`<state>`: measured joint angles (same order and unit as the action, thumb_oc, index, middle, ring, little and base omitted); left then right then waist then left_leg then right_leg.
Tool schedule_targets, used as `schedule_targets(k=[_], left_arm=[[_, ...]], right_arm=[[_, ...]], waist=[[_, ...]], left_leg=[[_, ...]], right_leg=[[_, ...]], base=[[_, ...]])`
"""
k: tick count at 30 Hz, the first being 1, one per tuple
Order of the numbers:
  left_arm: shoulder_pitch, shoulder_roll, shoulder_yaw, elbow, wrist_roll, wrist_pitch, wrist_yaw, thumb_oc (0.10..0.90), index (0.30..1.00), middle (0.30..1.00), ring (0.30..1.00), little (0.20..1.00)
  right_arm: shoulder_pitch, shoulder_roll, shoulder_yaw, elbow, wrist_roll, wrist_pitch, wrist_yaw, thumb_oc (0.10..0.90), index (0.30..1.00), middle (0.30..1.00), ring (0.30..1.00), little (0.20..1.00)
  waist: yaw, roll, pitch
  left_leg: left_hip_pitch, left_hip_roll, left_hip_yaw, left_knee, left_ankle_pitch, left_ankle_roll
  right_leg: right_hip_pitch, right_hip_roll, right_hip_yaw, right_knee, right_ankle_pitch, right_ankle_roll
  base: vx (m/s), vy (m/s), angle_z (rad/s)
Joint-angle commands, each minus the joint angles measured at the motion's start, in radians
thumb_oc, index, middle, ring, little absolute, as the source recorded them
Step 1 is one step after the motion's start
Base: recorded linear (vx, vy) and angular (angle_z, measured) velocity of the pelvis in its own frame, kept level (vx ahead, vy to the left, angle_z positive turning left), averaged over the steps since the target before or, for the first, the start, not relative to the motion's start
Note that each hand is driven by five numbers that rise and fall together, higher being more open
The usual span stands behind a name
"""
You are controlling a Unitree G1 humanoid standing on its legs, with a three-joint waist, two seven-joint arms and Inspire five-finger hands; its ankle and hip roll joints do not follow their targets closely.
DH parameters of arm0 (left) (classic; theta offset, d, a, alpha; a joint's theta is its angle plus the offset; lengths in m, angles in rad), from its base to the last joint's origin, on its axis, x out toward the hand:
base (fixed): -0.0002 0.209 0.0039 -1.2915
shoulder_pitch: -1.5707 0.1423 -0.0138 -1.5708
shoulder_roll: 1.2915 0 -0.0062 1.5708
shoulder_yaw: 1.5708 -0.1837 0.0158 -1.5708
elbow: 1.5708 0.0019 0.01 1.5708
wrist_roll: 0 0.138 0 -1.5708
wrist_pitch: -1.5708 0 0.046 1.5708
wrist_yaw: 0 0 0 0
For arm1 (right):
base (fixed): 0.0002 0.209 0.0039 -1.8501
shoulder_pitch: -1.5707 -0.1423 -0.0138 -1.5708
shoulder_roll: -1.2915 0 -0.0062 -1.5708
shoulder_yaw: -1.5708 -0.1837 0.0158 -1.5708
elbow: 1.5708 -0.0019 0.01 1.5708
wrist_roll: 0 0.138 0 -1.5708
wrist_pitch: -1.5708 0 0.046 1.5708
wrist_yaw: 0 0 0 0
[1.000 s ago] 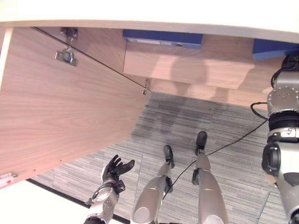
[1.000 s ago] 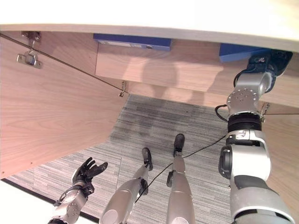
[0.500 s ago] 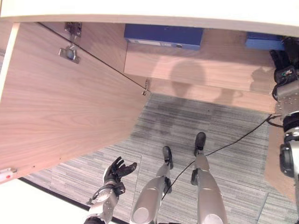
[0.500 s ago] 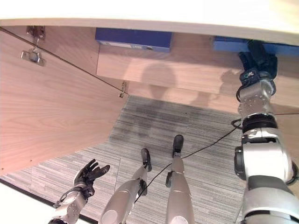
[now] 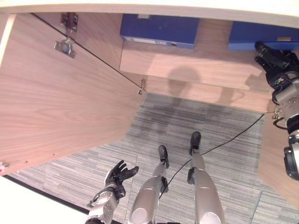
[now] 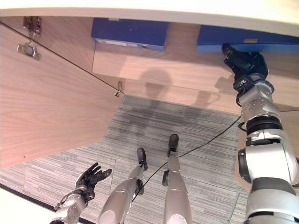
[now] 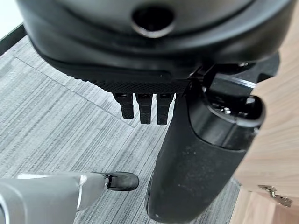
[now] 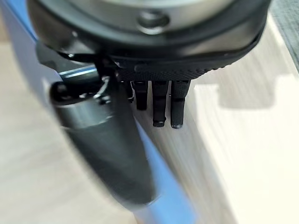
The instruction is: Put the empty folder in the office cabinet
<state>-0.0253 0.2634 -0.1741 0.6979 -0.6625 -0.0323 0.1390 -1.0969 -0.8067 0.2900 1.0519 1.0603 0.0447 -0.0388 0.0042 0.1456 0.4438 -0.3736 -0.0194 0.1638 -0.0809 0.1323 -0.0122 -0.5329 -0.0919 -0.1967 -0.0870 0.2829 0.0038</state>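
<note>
Two blue folders [image 6: 130,33], far ends cut off

Wood-grain cabinet shelf [image 5: 187,63] carries two blue folders: one folder [image 5: 160,30] toward left, second folder [image 6: 247,41] toward right, well apart. Below: grey striped carpet floor [image 5: 196,126].

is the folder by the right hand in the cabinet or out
In. The blue folder lies on the cabinet shelf; the right hand, fingers straight, is at its edge.
</note>
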Motion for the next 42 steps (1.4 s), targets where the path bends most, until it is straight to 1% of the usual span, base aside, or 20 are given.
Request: schedule_targets(k=[1,10,13,15,16,17,18,19,20,21,22,24,25,26,30,31,34,35,36,42], left_arm=[[0.049,0.093,0.000,0.012,-0.014,-0.042,-0.008,0.800,0.900,0.900,0.900,0.900],[0.043,0.084,0.002,0.027,-0.020,-0.058,-0.008,0.800,0.900,0.900,0.900,0.900],[0.046,0.085,0.001,0.025,-0.022,-0.058,-0.008,0.800,0.900,0.900,0.900,0.900],[0.049,0.090,0.005,0.033,-0.023,-0.060,-0.013,0.800,0.900,0.900,0.900,0.900],[0.049,0.089,0.006,0.033,-0.023,-0.060,-0.013,0.800,0.900,0.900,0.900,0.900],[0.033,0.098,0.013,0.053,-0.016,-0.062,-0.008,0.800,0.900,0.900,0.900,0.900],[0.034,0.107,0.020,0.034,0.001,-0.066,-0.002,0.800,0.900,0.900,0.900,0.900],[0.048,0.117,0.032,-0.004,0.032,-0.066,0.007,0.800,0.900,0.900,0.900,0.900],[0.059,0.123,0.043,-0.019,0.051,-0.064,0.010,0.800,0.900,0.900,0.900,0.900],[0.074,0.123,0.059,-0.032,0.073,-0.057,0.008,0.800,0.900,0.900,0.900,0.900],[0.074,0.123,0.059,-0.032,0.073,-0.056,0.008,0.800,0.900,0.900,0.900,0.900],[0.096,0.123,0.079,-0.072,0.124,-0.044,-0.022,0.800,0.900,0.900,0.900,0.900],[0.098,0.125,0.083,-0.085,0.134,-0.043,-0.029,0.800,0.900,0.900,0.900,0.900],[0.099,0.125,0.083,-0.086,0.134,-0.043,-0.029,0.800,0.900,0.900,0.900,0.900],[0.088,0.128,0.091,-0.108,0.160,-0.037,-0.047,0.800,0.900,0.900,0.900,0.900],[0.081,0.124,0.092,-0.109,0.164,-0.037,-0.050,0.800,0.900,0.900,0.900,0.900],[0.073,0.123,0.093,-0.115,0.168,-0.039,-0.055,0.800,0.900,0.900,0.900,0.900],[0.067,0.122,0.092,-0.118,0.170,-0.039,-0.056,0.800,0.900,0.900,0.900,0.900],[0.058,0.120,0.092,-0.122,0.171,-0.042,-0.059,0.800,0.900,0.900,0.900,0.900],[0.046,0.128,0.102,-0.136,0.200,-0.048,-0.061,0.800,0.900,0.900,0.900,0.900]], right_arm=[[-0.008,0.015,0.081,-0.055,-0.009,-0.015,0.084,0.800,0.900,0.900,0.900,0.900],[0.002,0.050,0.059,-0.132,0.064,-0.065,0.102,0.800,0.900,0.900,0.900,0.900],[0.003,0.052,0.066,-0.129,0.046,-0.065,0.100,0.800,0.900,0.900,0.900,0.900],[-0.020,-0.007,0.147,-0.012,-0.142,-0.015,0.092,0.800,0.900,0.900,0.900,0.900],[-0.022,-0.007,0.148,-0.011,-0.142,-0.016,0.092,0.800,0.900,0.900,0.900,0.900],[-0.074,-0.062,0.252,0.150,-0.391,0.045,0.089,0.800,0.900,0.900,0.900,0.900],[-0.111,-0.090,0.334,0.201,-0.555,0.078,0.112,0.800,0.900,0.900,0.900,0.900],[-0.139,-0.108,0.413,0.202,-0.695,0.108,0.138,0.800,0.900,0.900,0.900,0.900],[-0.145,-0.121,0.452,0.170,-0.765,0.115,0.143,0.800,0.900,0.900,0.900,0.900],[-0.142,-0.137,0.493,0.136,-0.833,0.115,0.169,0.800,0.900,0.900,0.900,0.900],[-0.142,-0.137,0.493,0.137,-0.833,0.115,0.170,0.800,0.900,0.900,0.900,0.900],[-0.076,-0.190,0.579,-0.015,-1.008,0.107,0.256,0.800,0.900,0.900,0.900,0.900],[-0.054,-0.203,0.588,-0.045,-1.041,0.111,0.283,0.800,0.900,0.900,0.900,0.900],[-0.053,-0.203,0.587,-0.046,-1.041,0.112,0.284,0.800,0.900,0.900,0.900,0.900],[0.021,-0.238,0.638,-0.134,-1.121,0.101,0.393,0.800,0.900,0.900,0.900,0.900],[0.059,-0.240,0.648,-0.184,-1.107,0.096,0.436,0.800,0.900,0.900,0.900,0.900],[0.095,-0.242,0.661,-0.266,-1.095,0.095,0.485,0.800,0.900,0.900,0.900,0.900],[0.109,-0.240,0.673,-0.304,-1.090,0.093,0.510,0.800,0.900,0.900,0.900,0.900],[0.137,-0.237,0.691,-0.387,-1.069,0.089,0.551,0.800,0.900,0.900,0.900,0.900],[0.185,-0.243,0.746,-0.572,-1.023,0.078,0.644,0.800,0.900,0.900,0.900,0.900]], waist=[[0.038,-0.019,-0.005],[0.040,-0.016,0.001],[0.041,-0.017,0.000],[0.040,-0.022,0.002],[0.039,-0.022,0.002],[0.039,-0.029,0.003],[0.037,-0.029,0.003],[0.030,-0.029,0.003],[0.030,-0.031,0.003],[0.028,-0.033,0.000],[0.027,-0.032,0.000],[0.028,-0.036,-0.006],[0.027,-0.036,-0.007],[0.028,-0.036,-0.007],[0.029,-0.040,-0.005],[0.028,-0.041,-0.002],[0.028,-0.043,0.001],[0.025,-0.046,0.007],[0.025,-0.050,0.009],[0.030,-0.055,0.004]], left_leg=[[-0.008,0.008,-0.071,-0.006,-0.071,-0.055],[-0.009,0.012,-0.068,-0.006,-0.070,-0.055],[-0.011,0.012,-0.069,-0.006,-0.070,-0.056],[-0.015,0.013,-0.068,-0.006,-0.066,-0.057],[-0.015,0.013,-0.068,-0.006,-0.066,-0.057],[-0.021,0.014,-0.064,-0.006,-0.061,-0.058],[-0.025,0.013,-0.065,-0.006,-0.059,-0.058],[-0.030,0.013,-0.068,-0.006,-0.058,-0.057],[-0.032,0.013,-0.068,-0.006,-0.058,-0.057],[-0.035,0.012,-0.069,-0.006,-0.058,-0.056],[-0.035,0.012,-0.069,-0.006,-0.058,-0.056],[-0.037,0.012,-0.076,-0.006,-0.059,-0.053],[-0.038,0.011,-0.078,-0.006,-0.060,-0.053],[-0.038,0.011,-0.078,-0.006,-0.060,-0.053],[-0.039,0.010,-0.079,-0.006,-0.062,-0.054],[-0.038,0.010,-0.080,-0.006,-0.062,-0.054],[-0.036,0.010,-0.079,-0.006,-0.063,-0.055],[-0.046,0.006,-0.073,-0.006,-0.040,-0.048],[-0.039,0.008,-0.071,-0.006,-0.042,-0.048],[-0.007,0.013,-0.069,-0.006,-0.048,-0.046]], right_leg=[[0.058,0.003,0.022,0.044,-0.186,0.078],[0.058,0.003,0.020,0.042,-0.186,0.079],[0.058,0.004,0.020,0.040,-0.186,0.079],[0.057,0.003,0.017,0.039,-0.182,0.080],[0.057,0.003,0.017,0.039,-0.182,0.080],[0.050,0.002,0.013,0.039,-0.174,0.081],[0.046,0.002,0.011,0.038,-0.170,0.083],[0.044,0.003,0.008,0.037,-0.167,0.083],[0.043,0.003,0.008,0.036,-0.166,0.083],[0.042,0.004,0.009,0.035,-0.165,0.083],[0.042,0.004,0.009,0.035,-0.165,0.083],[0.042,0.004,0.007,0.035,-0.167,0.084],[0.043,0.003,0.007,0.035,-0.168,0.084],[0.043,0.003,0.006,0.035,-0.168,0.084],[0.044,0.000,0.003,0.035,-0.172,0.084],[0.044,-0.001,0.004,0.036,-0.172,0.084],[0.047,-0.003,0.006,0.036,-0.174,0.084],[0.035,-0.008,-0.003,0.040,-0.156,0.075],[0.040,-0.009,-0.002,0.041,-0.160,0.075],[0.070,-0.009,0.000,0.044,-0.174,0.073]], base=[[0.00,0.000,0.00],[0.00,-0.001,0.00],[0.00,0.000,0.00],[0.00,0.000,0.00],[0.00,0.000,0.00],[0.00,0.000,0.00],[-0.03,0.004,0.03],[-0.02,-0.002,0.03],[-0.01,-0.007,0.07],[0.00,-0.004,0.09],[0.01,-0.005,0.10],[0.02,-0.009,0.05],[0.00,0.000,0.00],[0.00,0.000,0.00],[0.00,0.000,0.00],[0.00,0.000,0.00],[-0.03,0.002,-0.01],[-0.09,0.005,-0.03],[-0.09,0.007,-0.02],[0.00,0.002,-0.01]])
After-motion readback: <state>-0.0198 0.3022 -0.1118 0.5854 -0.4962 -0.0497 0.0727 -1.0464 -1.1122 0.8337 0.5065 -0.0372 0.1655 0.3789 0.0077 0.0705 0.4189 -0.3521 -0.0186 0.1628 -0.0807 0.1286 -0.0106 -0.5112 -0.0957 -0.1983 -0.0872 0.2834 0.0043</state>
